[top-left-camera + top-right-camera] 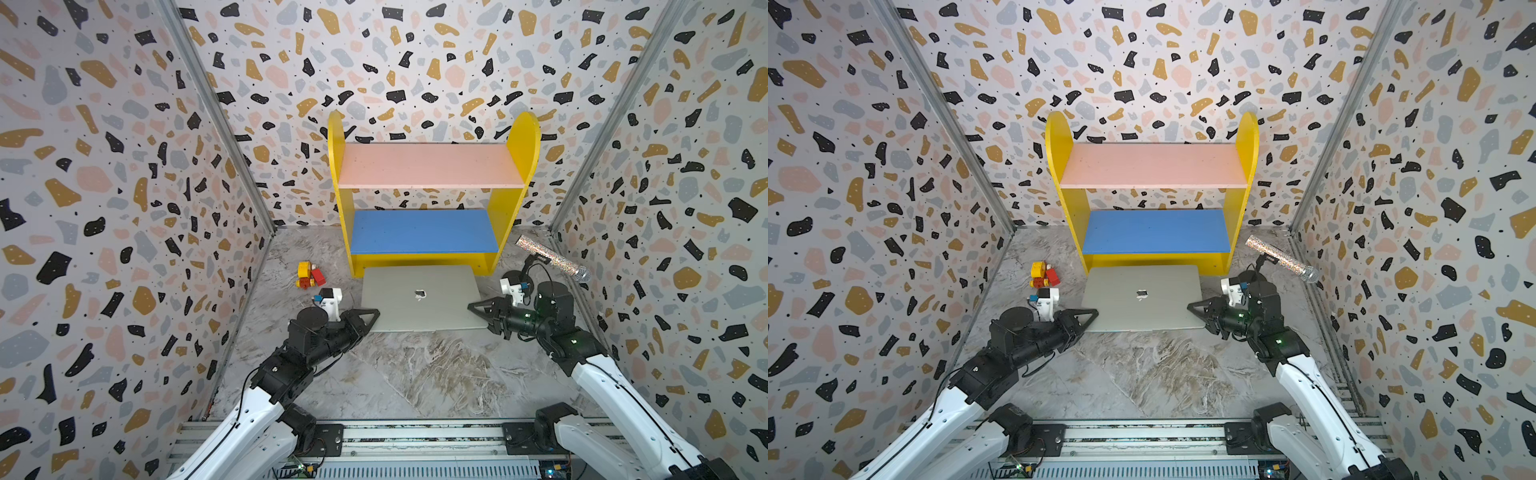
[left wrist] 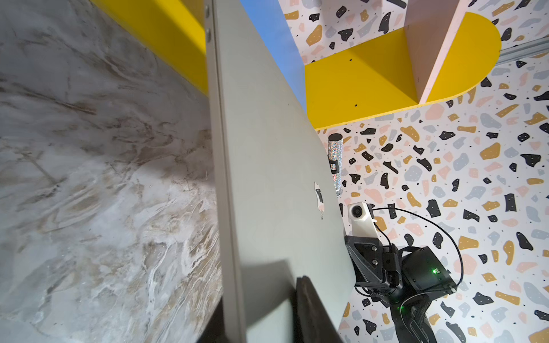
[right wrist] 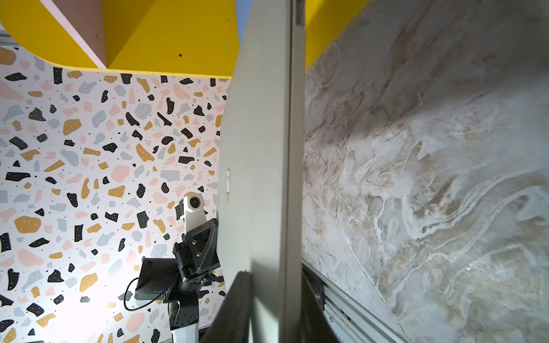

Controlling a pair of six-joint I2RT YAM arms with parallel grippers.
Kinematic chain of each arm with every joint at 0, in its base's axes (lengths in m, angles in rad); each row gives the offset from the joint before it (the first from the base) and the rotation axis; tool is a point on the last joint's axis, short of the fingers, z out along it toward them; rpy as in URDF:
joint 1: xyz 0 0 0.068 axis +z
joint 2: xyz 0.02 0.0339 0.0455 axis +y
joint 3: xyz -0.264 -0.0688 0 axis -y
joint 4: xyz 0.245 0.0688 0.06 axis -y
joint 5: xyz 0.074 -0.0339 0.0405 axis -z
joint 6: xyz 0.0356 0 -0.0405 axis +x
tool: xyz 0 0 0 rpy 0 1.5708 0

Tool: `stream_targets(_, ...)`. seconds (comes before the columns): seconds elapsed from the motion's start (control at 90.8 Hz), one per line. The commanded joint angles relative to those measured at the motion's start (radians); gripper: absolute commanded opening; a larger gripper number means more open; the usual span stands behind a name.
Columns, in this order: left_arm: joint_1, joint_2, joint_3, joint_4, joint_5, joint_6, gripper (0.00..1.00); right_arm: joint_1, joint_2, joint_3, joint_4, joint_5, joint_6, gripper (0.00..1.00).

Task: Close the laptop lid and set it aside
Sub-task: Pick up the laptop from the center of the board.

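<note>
Laptop (image 1: 424, 316) shut, silver-grey, level, just before the yellow shelf (image 1: 505, 224); laptop lid (image 1: 1154, 282) down, apple logo facing up.

Laptop (image 1: 1142, 309) lies closed at centre frame, lid (image 1: 1167, 286) uppermost with its logo showing, far edge just in front of the yellow shelf (image 1: 1241, 208). Shelf stands upright at the back wall, pink board (image 1: 1152, 165) above blue board (image 1: 1156, 231). Left gripper (image 1: 1090, 316) overlaps the laptop's lower-left corner; right gripper (image 1: 1194, 309) meets its right edge. Toy blocks (image 1: 1044, 275) sit left of the laptop, apart from it. Glitter microphone (image 1: 1281, 258) hangs tilted in a black clip, right of the shelf
</note>
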Motion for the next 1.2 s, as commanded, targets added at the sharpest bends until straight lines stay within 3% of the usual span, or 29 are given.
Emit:
stream_targets(0.0, -0.032, 0.013, 0.06, 0.087, 0.132, 0.119, 0.18, 0.031, -0.022, 0.092, 0.112, -0.108, -0.046, 0.24)
stream_targets(1.189, -0.031, 0.211, 0.341, 0.093, 0.147, 0.215, 0.19, 0.028, 0.138, 0.427, -0.077, -0.14, -0.225, 0.24)
